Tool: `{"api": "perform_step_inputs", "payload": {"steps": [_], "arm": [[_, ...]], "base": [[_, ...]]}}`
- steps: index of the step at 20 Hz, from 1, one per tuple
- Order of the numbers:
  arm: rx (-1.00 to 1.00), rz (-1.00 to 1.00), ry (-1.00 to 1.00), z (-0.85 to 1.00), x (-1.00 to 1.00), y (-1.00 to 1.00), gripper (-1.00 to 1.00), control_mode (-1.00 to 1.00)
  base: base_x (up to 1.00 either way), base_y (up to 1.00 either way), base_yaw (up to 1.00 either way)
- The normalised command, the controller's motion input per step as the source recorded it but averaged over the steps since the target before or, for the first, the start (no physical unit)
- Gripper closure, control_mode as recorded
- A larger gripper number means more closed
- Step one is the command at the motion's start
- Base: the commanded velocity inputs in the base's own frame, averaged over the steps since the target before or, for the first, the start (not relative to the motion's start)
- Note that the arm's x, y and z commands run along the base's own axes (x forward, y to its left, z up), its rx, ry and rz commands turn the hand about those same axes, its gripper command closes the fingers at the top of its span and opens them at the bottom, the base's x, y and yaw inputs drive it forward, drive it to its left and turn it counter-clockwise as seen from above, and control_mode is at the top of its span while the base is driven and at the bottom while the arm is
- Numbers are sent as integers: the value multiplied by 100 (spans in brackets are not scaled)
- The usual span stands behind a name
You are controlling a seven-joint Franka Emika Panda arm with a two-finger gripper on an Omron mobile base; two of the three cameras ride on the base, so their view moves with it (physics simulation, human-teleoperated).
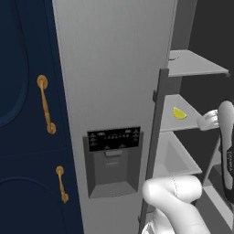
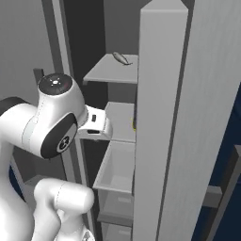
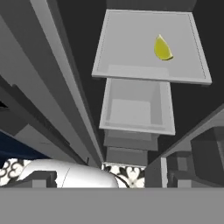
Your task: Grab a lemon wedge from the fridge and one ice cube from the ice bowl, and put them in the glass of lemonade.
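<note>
One lemon wedge (image 3: pixel 162 48) sits on a fridge shelf (image 3: pixel 131 65), and it is the thing you need first. It lies a little right of the middle of that shelf, with bare shelf all around it. The fridge (image 1: pixel 114 68) is open on one side; its other door, the one with the black panel (image 1: pixel 114 138), is shut. You have the hand (image 1: pixel 211 119) up beside the front edge of the same shelf, well apart from the wedge, with the fingers spread wide and nothing in them. I cannot see the finger tips themselves. Here is what could go wrong, as I judge it. The wedge is tiny and curved, so if you close the fingers a bit off the middle, it may pop out and slide away across the shelf. It could slip to the back of the shelf, or drop off the edge into the open drawer (image 3: pixel 138 107) just below the shelf. The way in is tight too. The arm could bump the front edge of the shelf, or the tall door edge (image 2: pixel 157 117) just beside the shelf. A higher shelf (image 2: pixel 115 69) with a small grey thing (image 2: pixel 120 58) on it hangs above, so lifting the hand too high could hit it. Go in slow and level, and line the fingers up on both sides of the wedge before you squeeze.
</note>
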Motion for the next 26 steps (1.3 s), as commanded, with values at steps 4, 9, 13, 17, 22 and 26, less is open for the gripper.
{"api": "perform_step_inputs", "payload": {"steps": [4, 9, 13, 17, 22, 26], "arm": [[0, 0, 0, 0, 0, 0, -100, 100], [0, 0, 0, 0, 44, -33, -100, -100], [0, 4, 0, 0, 64, -19, -100, -100], [0, 0, 1, -22, 81, -7, -100, -100], [0, 0, 3, -40, 85, 0, -100, -100], [-3, 2, 21, -80, 96, -2, -100, -100]], "base": [[22, -16, -1], [0, 0, 0], [0, 0, 0], [0, 0, 0], [0, 0, 0], [0, 0, 0]]}}
